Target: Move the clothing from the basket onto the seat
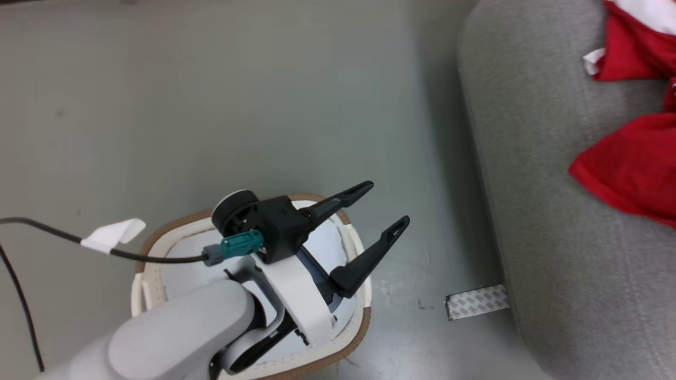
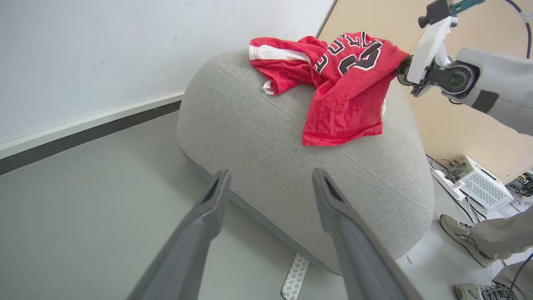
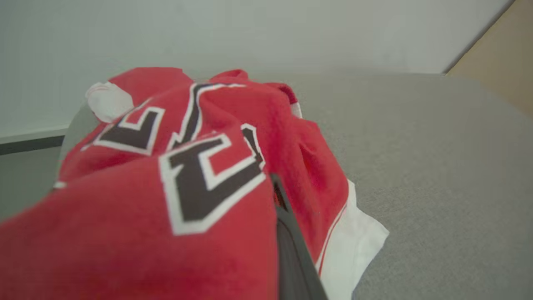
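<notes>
Placing step, near its end: the clothing (image 2: 345, 96) lies heaped on top of the seat (image 2: 258, 137), toward its far right part. The red numbered jersey is uppermost, and a second red piece with a white stripe touches it on the left. My right gripper (image 2: 400, 70) is at the jersey's right edge, jaws closed, tips buried in the cloth. In the right wrist view the fabric drapes over one dark finger (image 3: 287, 246), so I judge it pinched there. That corner stands lifted while the rest lies on the cushion.

My left gripper (image 1: 388, 202) hangs over the basket (image 1: 174, 224), jaws spread wide, nothing between them, pointing toward the seat. The basket sits on the floor left of the seat, apart from it. What I can see of its inside is bare white. My forearm covers the rest, so I can't tell if it's emptied.

Next move, as I judge it: let go with the right, opening fully so the mesh doesn't snag on a finger. Then back away from the seat without dragging the jersey. It drapes partway down the near slope of the cushion, so a tug could slide it off. After that, check the basket for leftovers; the left gripper is placed for that.
</notes>
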